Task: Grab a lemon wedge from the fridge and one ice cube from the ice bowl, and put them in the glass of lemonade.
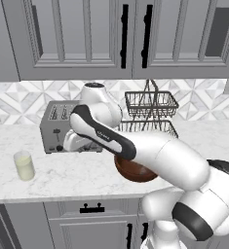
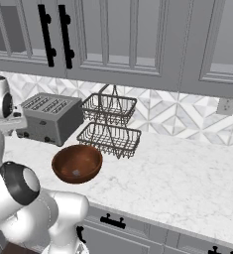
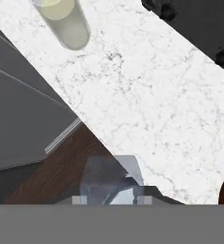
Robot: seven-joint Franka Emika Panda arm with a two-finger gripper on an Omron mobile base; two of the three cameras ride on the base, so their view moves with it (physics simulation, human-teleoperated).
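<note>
Fingers (image 3: 107,200) pinch an ice cube (image 3: 111,178) (hand view), lemonade glass (image 1: 24,166) leftward.

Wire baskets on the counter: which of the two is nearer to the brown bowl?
The lower basket, resting on the counter just behind the ice bowl; the upper basket hangs above it, farther up.

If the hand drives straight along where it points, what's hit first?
Probably the marble counter near its front edge; the hand, gripping an ice cube, aims short of the glass of lemonade.
</note>
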